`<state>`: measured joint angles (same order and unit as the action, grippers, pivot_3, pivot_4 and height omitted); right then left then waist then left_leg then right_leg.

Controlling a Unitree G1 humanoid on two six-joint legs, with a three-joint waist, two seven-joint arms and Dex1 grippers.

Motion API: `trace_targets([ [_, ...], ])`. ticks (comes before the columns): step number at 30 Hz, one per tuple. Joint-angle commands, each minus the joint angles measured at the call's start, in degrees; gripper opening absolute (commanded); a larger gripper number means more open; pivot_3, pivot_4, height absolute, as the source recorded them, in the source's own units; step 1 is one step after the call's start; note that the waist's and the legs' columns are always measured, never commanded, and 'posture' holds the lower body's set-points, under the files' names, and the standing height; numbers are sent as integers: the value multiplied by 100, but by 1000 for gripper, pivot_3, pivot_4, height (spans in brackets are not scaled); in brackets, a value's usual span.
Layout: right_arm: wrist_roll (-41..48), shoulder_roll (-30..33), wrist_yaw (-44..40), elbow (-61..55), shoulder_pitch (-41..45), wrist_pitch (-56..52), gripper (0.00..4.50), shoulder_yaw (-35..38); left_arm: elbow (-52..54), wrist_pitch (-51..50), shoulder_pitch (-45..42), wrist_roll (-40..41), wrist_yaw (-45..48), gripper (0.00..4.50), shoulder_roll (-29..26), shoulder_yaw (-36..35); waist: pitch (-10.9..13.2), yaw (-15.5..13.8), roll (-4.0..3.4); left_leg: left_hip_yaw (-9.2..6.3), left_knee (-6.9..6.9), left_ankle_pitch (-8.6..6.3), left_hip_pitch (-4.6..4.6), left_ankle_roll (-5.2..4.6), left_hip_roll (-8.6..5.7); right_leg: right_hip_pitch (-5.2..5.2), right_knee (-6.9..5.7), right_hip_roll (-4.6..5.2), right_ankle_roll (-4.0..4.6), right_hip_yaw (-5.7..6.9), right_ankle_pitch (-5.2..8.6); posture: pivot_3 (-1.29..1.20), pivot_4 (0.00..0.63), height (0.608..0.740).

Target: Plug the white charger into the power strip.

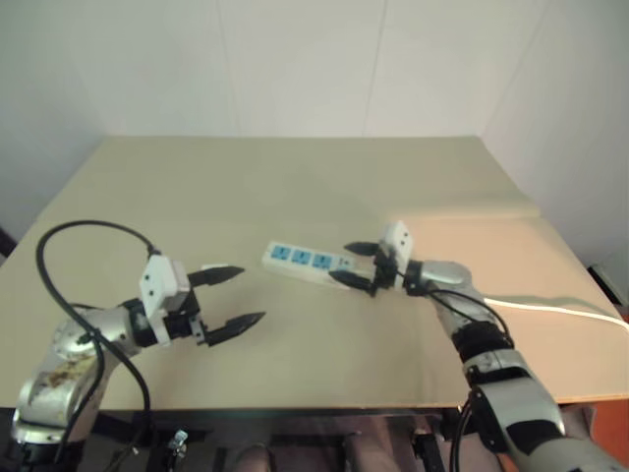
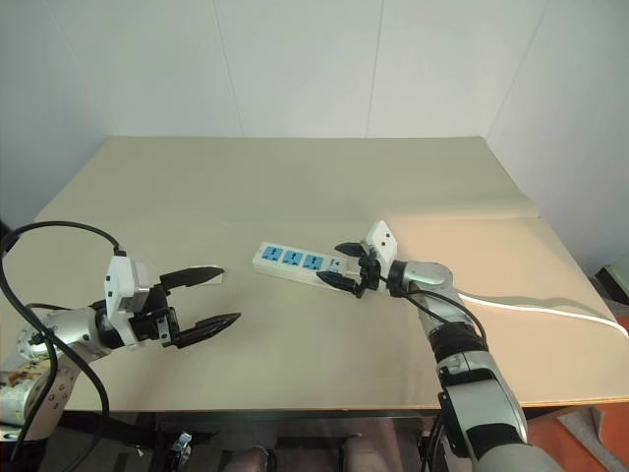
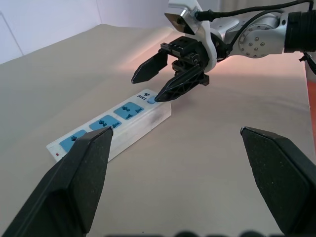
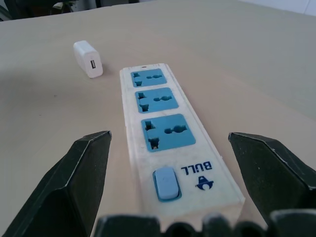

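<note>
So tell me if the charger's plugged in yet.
Not yet. The white charger lies on the table beside the power strip; all three blue sockets are empty.

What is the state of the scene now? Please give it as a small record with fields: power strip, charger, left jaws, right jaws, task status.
power strip: lies flat on the table, three blue sockets up, all empty
charger: white block lying on the table beside the strip's far end, apart from it
left jaws: left gripper open, empty, short of the strip
right jaws: right gripper open, straddling the strip's switch end
task status: charger not yet picked up
</note>
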<state>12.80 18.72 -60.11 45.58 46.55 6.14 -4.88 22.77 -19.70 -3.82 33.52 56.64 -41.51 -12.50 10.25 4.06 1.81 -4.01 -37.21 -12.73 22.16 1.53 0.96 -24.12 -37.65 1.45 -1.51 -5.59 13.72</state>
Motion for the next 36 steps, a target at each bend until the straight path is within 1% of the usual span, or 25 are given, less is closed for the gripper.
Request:
trace_targets([
  [1, -114, -37, -8, 434, 304, 433, 4468, 149, 191, 111, 47, 44, -14, 4500, -46, -136, 0, -2, 0, 0, 0, 0, 0, 0, 0, 0, 0, 0, 1, 0, -1, 0, 150, 740],
  [8, -306, -129, -46, 1116, 548, 800, 4468, 214, 212, 111, 74, 51, -5, 4500, -91, -185, 0, 6, -1, -1, 0, 0, -2, 0, 1, 1, -1, -1, 2, 0, -1, 0, 150, 740],
  [13, -415, -170, -86, 1405, 618, 861, 4468, 224, 196, 119, 71, 57, 25, 4500, -118, -199, 1, 8, -1, -1, 1, 0, -3, 0, 1, 1, -2, -1, 2, 0, -1, 0, 150, 740],
  [21, -537, -298, -156, 1609, 647, 909, 4468, 217, 156, 117, 23, 74, 73, 4500, -175, -197, 0, 23, -1, -1, 1, 0, -7, 0, 1, 2, -5, -2, 3, 0, -2, 0, 150, 740],
  [28, -516, -400, -430, 1559, 646, 861, 4468, 240, 148, 111, 33, 90, 97, 4500, -236, -241, 1, 29, -2, -1, 2, 0, -6, 0, 1, 1, -5, -2, 3, 0, -2, 0, 150, 740],
  [36, -658, -469, -353, 1630, 555, 965, 4468, 181, 177, 74, 49, 101, 100, 4500, -267, -283, 1, 34, -3, -1, 2, 0, -7, 0, 1, 1, -5, -2, 3, 0, -2, 0, 150, 740],
])
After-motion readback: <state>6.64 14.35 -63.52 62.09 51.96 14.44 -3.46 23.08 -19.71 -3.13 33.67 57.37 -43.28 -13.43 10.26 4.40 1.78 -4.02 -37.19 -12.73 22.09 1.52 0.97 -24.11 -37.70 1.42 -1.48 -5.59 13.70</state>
